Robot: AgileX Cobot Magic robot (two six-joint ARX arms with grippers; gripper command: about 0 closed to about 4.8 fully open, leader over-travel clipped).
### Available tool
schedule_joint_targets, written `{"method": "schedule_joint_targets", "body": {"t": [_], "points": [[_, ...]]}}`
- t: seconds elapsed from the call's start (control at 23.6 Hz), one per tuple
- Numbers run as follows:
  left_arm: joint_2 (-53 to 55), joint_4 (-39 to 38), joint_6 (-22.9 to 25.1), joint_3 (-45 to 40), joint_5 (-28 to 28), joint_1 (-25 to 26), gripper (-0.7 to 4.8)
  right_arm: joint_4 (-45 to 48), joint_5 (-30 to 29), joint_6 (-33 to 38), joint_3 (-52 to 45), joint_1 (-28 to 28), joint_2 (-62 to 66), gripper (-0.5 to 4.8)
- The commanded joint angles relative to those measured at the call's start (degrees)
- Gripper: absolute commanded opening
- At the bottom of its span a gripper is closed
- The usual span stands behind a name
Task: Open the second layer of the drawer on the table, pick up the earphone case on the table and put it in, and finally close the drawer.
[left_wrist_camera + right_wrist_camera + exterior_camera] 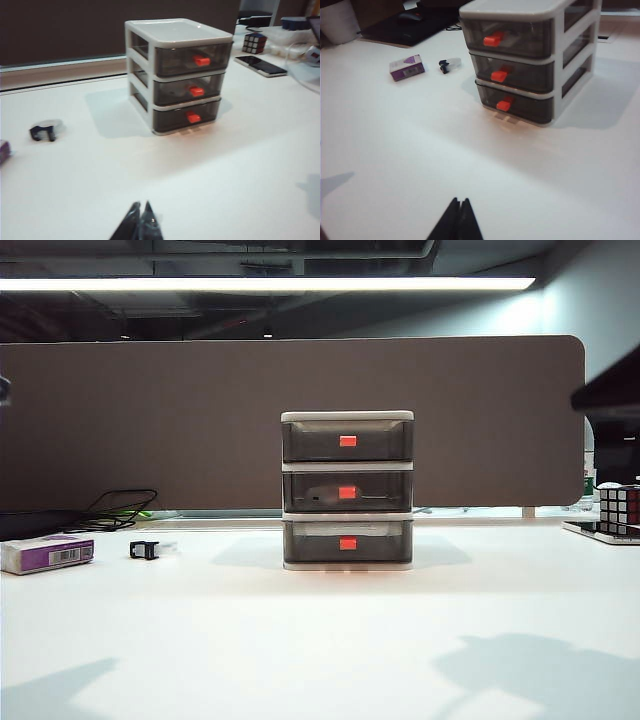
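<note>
The drawer [347,490] stands in the middle of the white table [320,640], toward the far side. It is a small white frame with three dark see-through boxes stacked up, each with a red tab on the front. All three boxes are pushed in. The second layer [347,490] is the middle box, and a pale rounded shape shows dimly through its front; I cannot tell for sure what it is. The top and bottom boxes look dark inside.

Behind the table is a brown wall panel [150,420], with a long bright light above it. On the left of the table lie a white and purple box [46,553] and a tiny black clip [144,550]. A puzzle cube [618,505] sits far right.

The left gripper [140,225] hangs over the near left part of the table, tips pressed together, holding nothing. The right gripper [459,222] hangs over the near right part, tips together too, holding nothing.
</note>
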Motion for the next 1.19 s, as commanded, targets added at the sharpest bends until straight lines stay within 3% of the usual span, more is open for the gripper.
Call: {"method": "schedule_joint_targets", "body": {"t": [0.04, 0.17, 0.3, 0.47, 0.64, 0.76, 0.8, 0.97, 1.19], "points": [[-0.04, 2.93, 0.57, -1.07, 2.34, 0.09, -0.06, 0.98, 1.97, 0.39, -1.49, 0.02, -3.02, -0.05], [-0.04, 0.31, 3.58, -1.07, 3.13, 1.33, -0.05, 0.94, 2.71, 0.37, -4.52, -0.02, -5.81, -0.05], [-0.07, -1.09, 3.69, -1.07, 5.2, 4.35, -0.05, 1.9, 2.64, 2.4, -8.31, -0.02, -7.48, -0.05], [-0.07, -1.7, 5.05, -1.07, 14.08, 13.16, -0.06, -0.46, 4.28, 0.96, -8.35, -0.11, -10.19, -0.05], [-0.07, -1.46, 7.82, -1.07, 28.15, 28.5, -0.05, -1.51, 6.1, -1.4, -8.33, -2.51, -12.13, -0.05], [-0.07, -0.55, 9.01, -1.07, 44.19, 45.68, -0.05, -3.8, 4.79, -3.58, -8.33, -7.91, -12.13, -0.05], [-0.04, -0.57, 9.99, -1.05, 46.71, 50.86, -0.05, -3.58, 3.5, -4.44, -8.33, -9.68, -12.15, -0.05], [-0.04, 1.86, 8.98, -1.05, 47.71, 59.89, -0.05, -2.08, 3.39, -4.98, -8.33, -14.86, -12.41, -0.05], [-0.07, 3.78, 8.92, -1.05, 48.04, 61.99, -0.05, -1.99, 2.69, -5.11, -8.33, -18.47, -16.72, -0.05]]}}
